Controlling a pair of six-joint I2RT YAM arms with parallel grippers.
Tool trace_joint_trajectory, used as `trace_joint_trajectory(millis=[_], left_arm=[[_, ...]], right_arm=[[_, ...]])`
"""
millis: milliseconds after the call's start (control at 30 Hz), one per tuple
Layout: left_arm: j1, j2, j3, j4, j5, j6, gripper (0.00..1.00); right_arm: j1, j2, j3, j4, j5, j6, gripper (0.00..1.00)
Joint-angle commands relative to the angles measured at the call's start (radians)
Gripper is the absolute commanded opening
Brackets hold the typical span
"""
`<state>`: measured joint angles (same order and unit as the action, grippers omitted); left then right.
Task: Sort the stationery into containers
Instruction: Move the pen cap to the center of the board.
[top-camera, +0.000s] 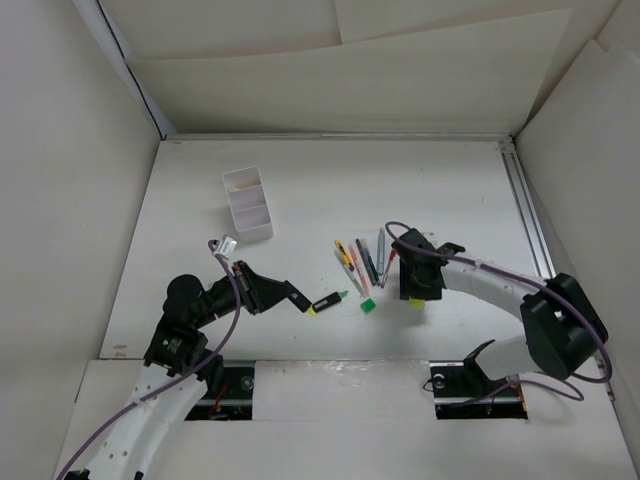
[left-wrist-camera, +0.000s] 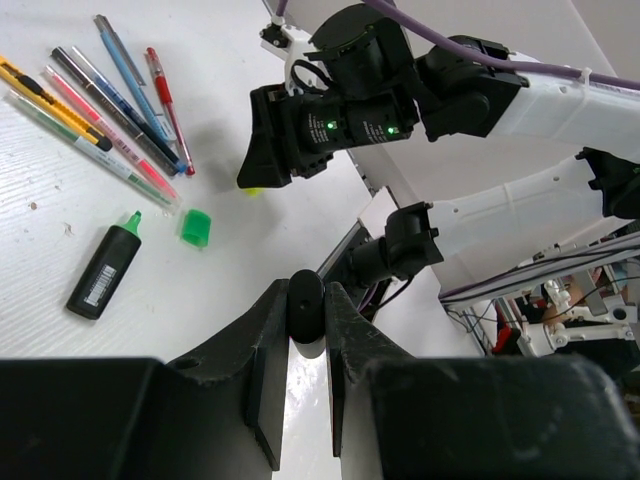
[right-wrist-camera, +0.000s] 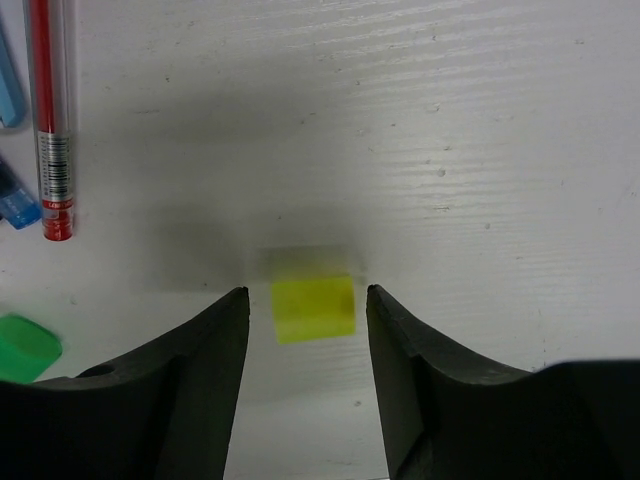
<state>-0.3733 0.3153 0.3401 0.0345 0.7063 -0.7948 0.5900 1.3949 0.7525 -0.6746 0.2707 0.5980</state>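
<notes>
My left gripper (top-camera: 297, 296) (left-wrist-camera: 306, 303) is shut on a black highlighter (left-wrist-camera: 306, 310), low over the table in front of the left arm; a bit of yellow shows at the highlighter's end (top-camera: 311, 310). A second black highlighter (top-camera: 328, 300) (left-wrist-camera: 105, 270) with a green tip lies on the table just right of it. A green cap (top-camera: 367, 304) (left-wrist-camera: 195, 226) (right-wrist-camera: 25, 347) lies beside that. My right gripper (top-camera: 413, 292) (right-wrist-camera: 307, 295) stands open, straddling a small yellow cap (right-wrist-camera: 314, 308) without touching it. The white three-compartment container (top-camera: 248, 203) stands at the back left.
A loose fan of pens (top-camera: 360, 260) (left-wrist-camera: 110, 100), yellow, pink, grey, blue and red, lies between the arms behind the caps. The red pen (right-wrist-camera: 50, 120) is just left of my right gripper. White walls surround the table, with a metal rail (top-camera: 525, 210) on the right.
</notes>
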Motion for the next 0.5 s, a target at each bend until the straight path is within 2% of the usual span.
trace_joint_trajectory(millis=[0,167,267,300,467], left_arm=[[-0.001,-0.01,-0.004,0.054,0.019,-0.001,0.0],[-0.001,-0.019,-0.004,0.054,0.019,-0.001,0.0],[-0.001,-0.019,-0.004,0.054,0.019,-0.001,0.0],[-0.001,-0.019,-0.004,0.054,0.019,-0.001,0.0],[-0.001,-0.019,0.005,0.033,0.019,-0.001,0.0]], right_arm=[[-0.004,0.013,0.001,0.033,-0.019,-0.009,0.55],[-0.004,0.023,0.01,0.044,-0.047,-0.018,0.49],[-0.004,0.023,0.01,0.044,-0.047,-0.018,0.36],[0.011,0.012,0.01,0.044,-0.047,-0.006,0.27],[0.14,-0.046,0.01,0.055,-0.086,0.074,0.23]])
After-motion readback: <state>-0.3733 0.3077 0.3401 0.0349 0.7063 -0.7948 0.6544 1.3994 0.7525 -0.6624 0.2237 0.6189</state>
